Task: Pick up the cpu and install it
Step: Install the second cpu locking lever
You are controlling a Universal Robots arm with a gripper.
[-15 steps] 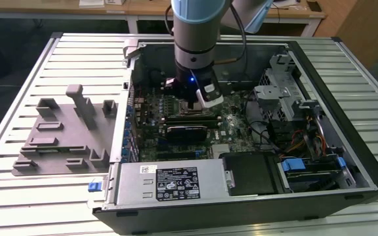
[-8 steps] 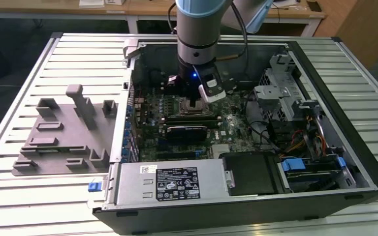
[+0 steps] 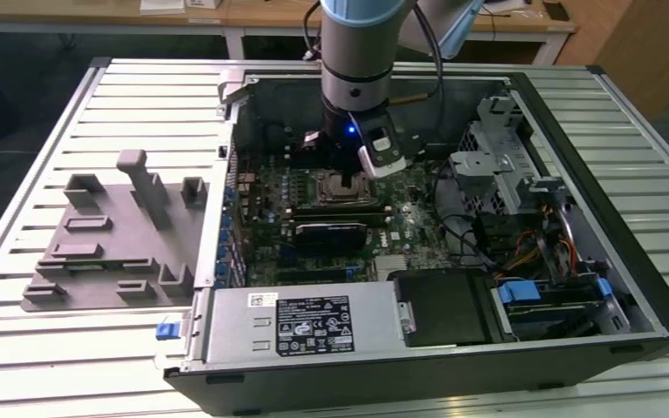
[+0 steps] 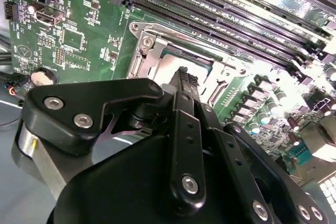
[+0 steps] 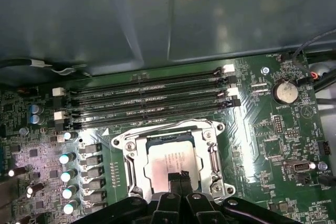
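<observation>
Black jaws (image 5: pixel 179 178), pressed narrow together, point straight down over the cpu (image 5: pixel 170 161) seated in its socket (image 5: pixel 131 153).

Arm vertical, claw (image 5: pixel 180 178) fingertips pressed together

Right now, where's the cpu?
The cpu sits in the socket frame on the motherboard, beside the memory slots in both wrist views, with the hand directly over it.

A slatted metal bench (image 3: pixel 137 96) fills most of the exterior view. On it, centre to right of the frame, lies an open computer case (image 3: pixel 591 174). At the left of the frame a grey plastic fixture (image 3: pixel 114 244) rests just beside the case.
</observation>
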